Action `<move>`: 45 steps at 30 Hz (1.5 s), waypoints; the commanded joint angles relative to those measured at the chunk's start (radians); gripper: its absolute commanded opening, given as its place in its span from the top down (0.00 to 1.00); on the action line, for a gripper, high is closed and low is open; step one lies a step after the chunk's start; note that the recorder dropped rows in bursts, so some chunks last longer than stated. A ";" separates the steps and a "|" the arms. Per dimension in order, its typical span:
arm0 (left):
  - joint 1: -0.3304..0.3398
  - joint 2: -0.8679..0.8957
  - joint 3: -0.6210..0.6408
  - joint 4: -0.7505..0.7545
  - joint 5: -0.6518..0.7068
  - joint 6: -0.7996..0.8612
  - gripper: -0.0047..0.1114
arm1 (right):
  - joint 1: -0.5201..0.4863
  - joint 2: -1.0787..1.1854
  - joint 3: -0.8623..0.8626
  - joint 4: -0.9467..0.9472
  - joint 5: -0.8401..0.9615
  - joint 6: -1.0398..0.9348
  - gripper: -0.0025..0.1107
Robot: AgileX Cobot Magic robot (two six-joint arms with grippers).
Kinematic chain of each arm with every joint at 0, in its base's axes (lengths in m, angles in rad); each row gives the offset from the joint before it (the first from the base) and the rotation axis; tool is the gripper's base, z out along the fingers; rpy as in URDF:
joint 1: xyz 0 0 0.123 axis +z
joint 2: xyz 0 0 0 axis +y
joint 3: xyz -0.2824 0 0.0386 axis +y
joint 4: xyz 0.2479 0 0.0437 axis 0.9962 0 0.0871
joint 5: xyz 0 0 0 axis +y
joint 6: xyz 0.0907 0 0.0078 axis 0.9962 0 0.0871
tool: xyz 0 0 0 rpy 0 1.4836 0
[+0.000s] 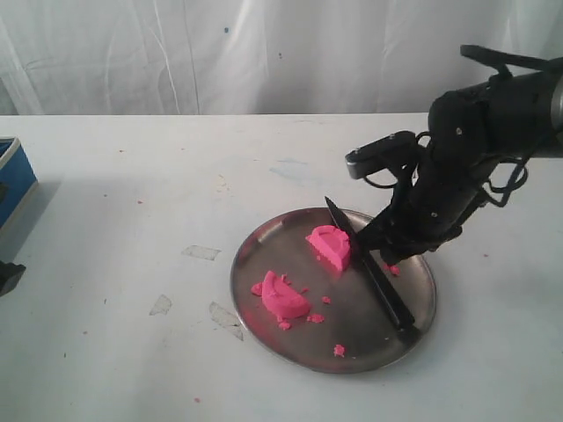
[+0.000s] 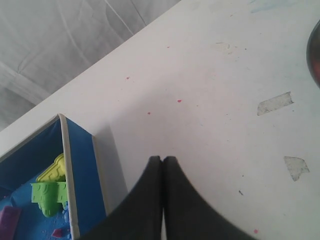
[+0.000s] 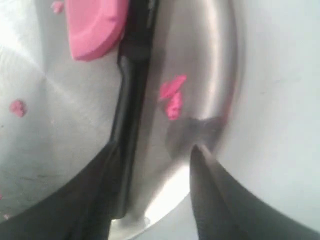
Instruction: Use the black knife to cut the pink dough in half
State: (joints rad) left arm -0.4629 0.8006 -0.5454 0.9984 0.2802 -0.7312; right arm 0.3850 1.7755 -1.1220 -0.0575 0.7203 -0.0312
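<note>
Exterior view: on the white counter (image 1: 132, 193), toward its right front, a round steel plate (image 1: 264, 242) carries two bright pink half-round dough chunks (image 1: 330, 246) and the slim black knife (image 1: 374, 277). Right pincer (image 3: 155, 165) spread apart beside the knife; left pincer (image 2: 163, 165) pressed together.

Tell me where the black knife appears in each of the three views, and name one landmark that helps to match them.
Exterior view: the black knife lies on the right part of the steel plate, beside one pink dough half.
Left wrist view: not in it.
Right wrist view: the black knife runs down the picture, next to the pink dough half, between the open fingers of the right gripper.
Shared landmark: the steel plate's rim.
</note>
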 commanded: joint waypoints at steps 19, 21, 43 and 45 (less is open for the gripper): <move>0.001 -0.010 0.007 0.012 -0.003 -0.001 0.96 | -0.374 -0.154 0.320 -0.071 -0.601 0.264 0.98; 0.001 -0.010 0.007 0.012 -0.003 -0.001 0.96 | -0.374 -0.234 0.331 -0.071 -0.618 0.284 0.98; 0.001 -0.010 0.007 -0.005 0.005 -0.001 0.96 | -0.374 -1.622 0.659 -0.075 -0.557 -0.090 0.98; 0.001 -0.010 0.007 -0.019 0.012 -0.001 0.96 | -0.374 -1.684 0.687 -0.073 -0.547 -0.090 0.98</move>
State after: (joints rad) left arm -0.4629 0.8006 -0.5454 0.9879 0.2814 -0.7312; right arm 0.0172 0.1661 -0.4737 -0.1322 0.1542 -0.1105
